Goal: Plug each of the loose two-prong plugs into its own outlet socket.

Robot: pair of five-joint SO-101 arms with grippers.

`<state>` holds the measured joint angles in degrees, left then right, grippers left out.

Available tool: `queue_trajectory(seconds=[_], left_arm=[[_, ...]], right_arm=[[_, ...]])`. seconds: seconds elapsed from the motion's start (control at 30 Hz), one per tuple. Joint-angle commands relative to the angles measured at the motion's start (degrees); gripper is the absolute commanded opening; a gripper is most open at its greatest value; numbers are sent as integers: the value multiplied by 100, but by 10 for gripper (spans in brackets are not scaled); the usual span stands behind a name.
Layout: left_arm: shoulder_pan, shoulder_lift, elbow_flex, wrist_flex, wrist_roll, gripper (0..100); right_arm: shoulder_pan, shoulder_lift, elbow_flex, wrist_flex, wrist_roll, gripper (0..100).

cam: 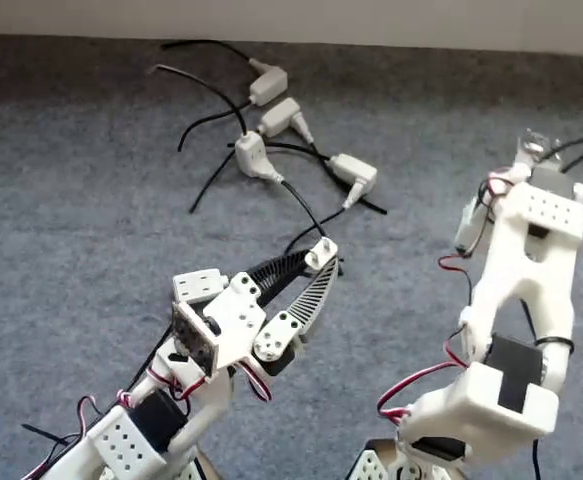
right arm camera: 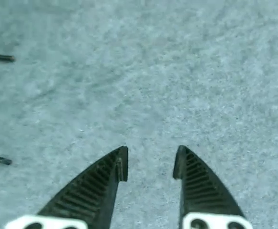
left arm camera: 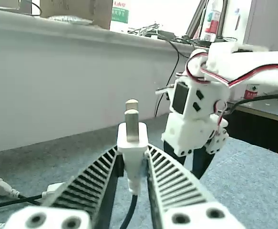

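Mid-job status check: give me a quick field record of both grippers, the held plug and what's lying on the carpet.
left gripper: shut on the two-prong plug, held off the carpet
plug: white, black cord, prongs pointing away from the gripper
right gripper: open, empty, over bare carpet
on carpet: four white connectors with black cords, farther out than the left gripper
mated pairs: cannot tell

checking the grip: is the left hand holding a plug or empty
Holding: the left hand is shut on a plug, prongs sticking out beyond it.
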<state>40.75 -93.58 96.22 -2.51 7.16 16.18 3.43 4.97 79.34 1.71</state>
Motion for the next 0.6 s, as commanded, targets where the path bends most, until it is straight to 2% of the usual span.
queue_trajectory(seconds=[0.0,0.07,0.23,0.43,0.57], left_arm=[[-13,-180,136,-9,-18,6],[-13,-119,136,-9,0,6],[-4,145,136,-9,0,6],[-4,268,136,-35,9,6],[-4,268,136,-35,9,6]], right_arm=[[-576,-611,-1429,796,70,0],[-813,-919,-2018,1095,70,22],[-1622,-1930,-3143,1446,79,6],[-2932,-2932,-2862,1666,88,6],[-4057,-3556,-2466,1710,88,6]])
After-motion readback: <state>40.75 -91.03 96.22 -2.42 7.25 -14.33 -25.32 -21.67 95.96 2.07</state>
